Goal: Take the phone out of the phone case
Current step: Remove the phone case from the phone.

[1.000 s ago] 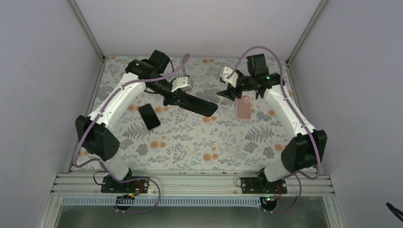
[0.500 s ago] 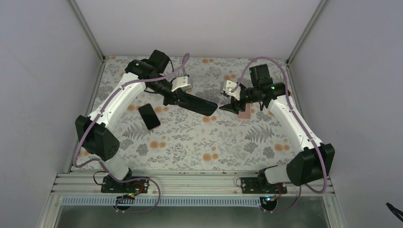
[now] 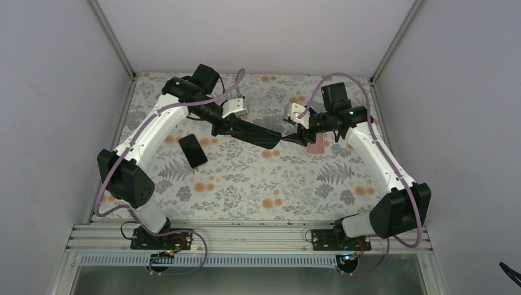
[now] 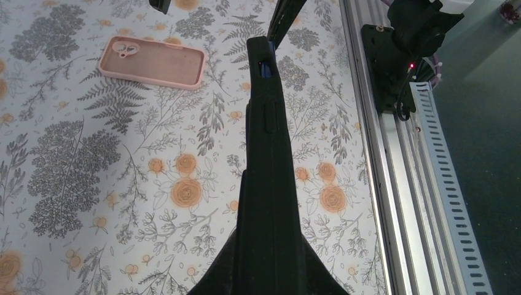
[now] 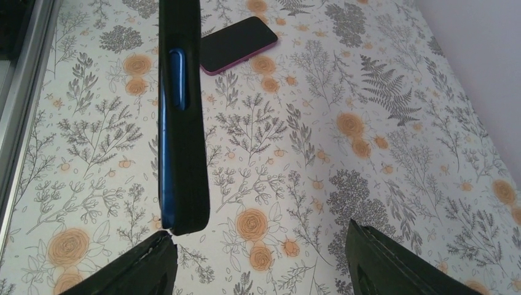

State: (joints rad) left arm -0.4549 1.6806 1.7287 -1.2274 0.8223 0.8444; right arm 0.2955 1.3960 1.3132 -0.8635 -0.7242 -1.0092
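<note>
My left gripper point(image 3: 236, 128) is shut on a black phone case point(image 3: 261, 136) with a blue phone in it, held edge-up above the table's middle. In the left wrist view the case point(image 4: 267, 153) runs straight out from my closed fingers. My right gripper point(image 3: 293, 136) is open, right at the case's far end. In the right wrist view the case point(image 5: 181, 110) shows a blue phone edge point(image 5: 177, 80). Its tip hangs just above my left fingertip point(image 5: 138, 267), and the other fingertip point(image 5: 393, 261) stands far to the right.
An empty pink phone case point(image 3: 316, 146) lies on the floral cloth under my right arm and shows in the left wrist view point(image 4: 153, 61). A bare dark phone point(image 3: 193, 150) lies at the left and shows in the right wrist view point(image 5: 238, 44). An aluminium rail point(image 3: 246, 236) runs along the near edge.
My right gripper has moved toward the near rail, to the far end of the held black case. The left arm has barely moved.
</note>
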